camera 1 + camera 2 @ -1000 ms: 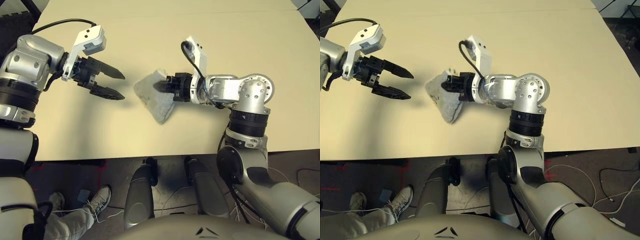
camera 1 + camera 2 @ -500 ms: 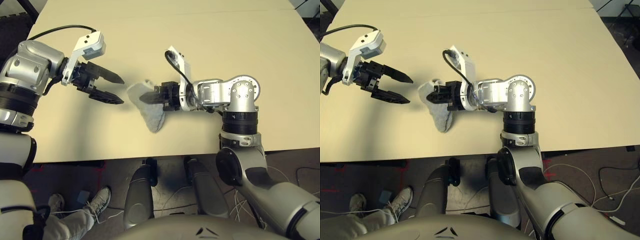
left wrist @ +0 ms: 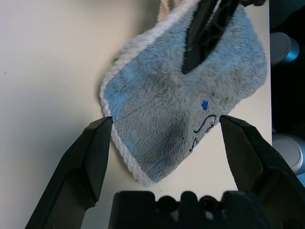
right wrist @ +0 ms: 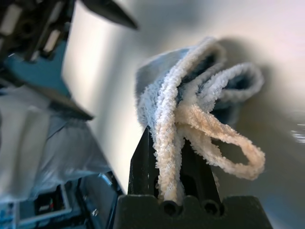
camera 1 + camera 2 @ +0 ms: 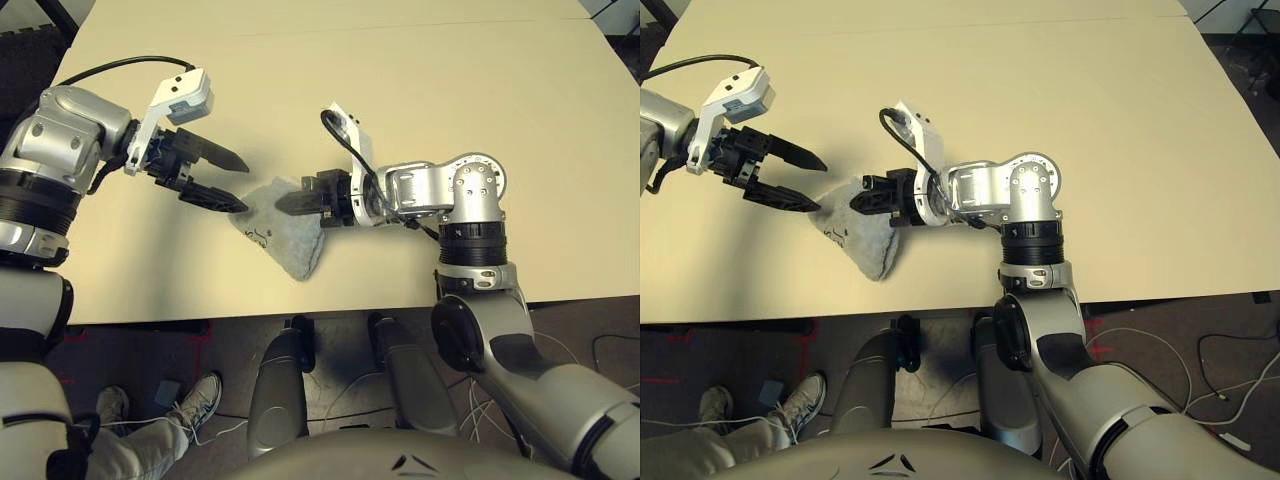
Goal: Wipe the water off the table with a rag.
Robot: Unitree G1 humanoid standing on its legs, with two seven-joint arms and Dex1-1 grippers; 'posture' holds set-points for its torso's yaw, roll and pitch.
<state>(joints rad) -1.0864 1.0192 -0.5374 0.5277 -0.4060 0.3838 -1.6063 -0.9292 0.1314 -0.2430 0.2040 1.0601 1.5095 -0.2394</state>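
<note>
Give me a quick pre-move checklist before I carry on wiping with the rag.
1. Right gripper shut on the rag: ok, the cloth edge is pinched between its fingers.
2. Rag lying on the table: not ok, it hangs from the right gripper.
3. Left gripper clear of the rag: not ok, its open fingers straddle the cloth's corner.
4. Water located: cannot tell, no puddle is visible on the bare tabletop; it may be under the cloth.
5. Rag safely away from the table's front edge: not ok, its lower tip is close to it.
</note>
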